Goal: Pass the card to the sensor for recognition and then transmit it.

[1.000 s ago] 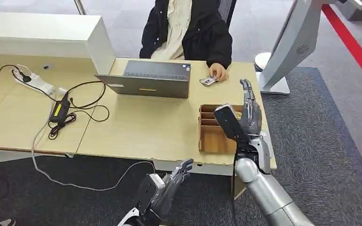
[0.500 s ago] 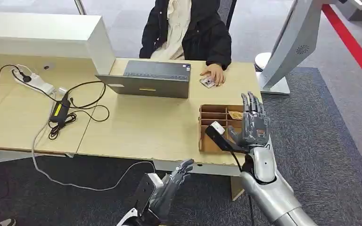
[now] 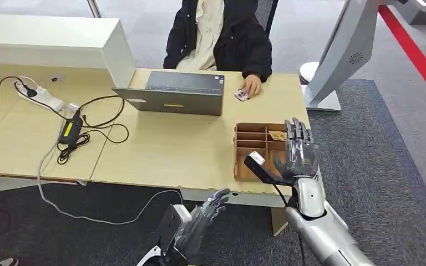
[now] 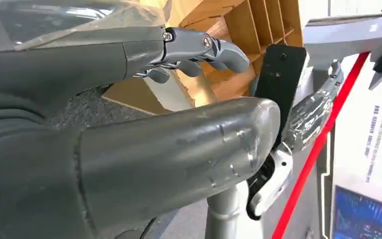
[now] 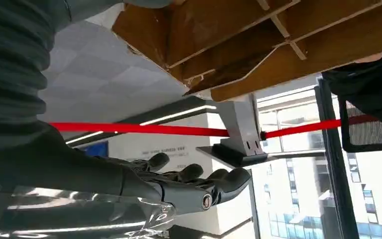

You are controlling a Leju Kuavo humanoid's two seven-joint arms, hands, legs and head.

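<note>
On the far left of the desk (image 3: 161, 160), a power strip (image 3: 40, 95) and black cables (image 3: 97, 119) lay near an open laptop (image 3: 172, 93). Below the desk edge, the left hand (image 3: 199, 221) hung low with its fingers apart and nothing in it. Past the laptop, a person's hand (image 3: 250, 84) rested on the card (image 3: 242, 96), so the robot did not have it yet. Nearer the robot sat a wooden tray (image 3: 245, 145) with slots. The right hand (image 3: 298, 151) was raised just beside the tray, fingers straight up and spread, holding nothing. The white sensor stand (image 3: 338, 50) stood at the far right. The card lay flat, so the fingers could slip off it. The hand could also bump the tray when it reached.
</note>
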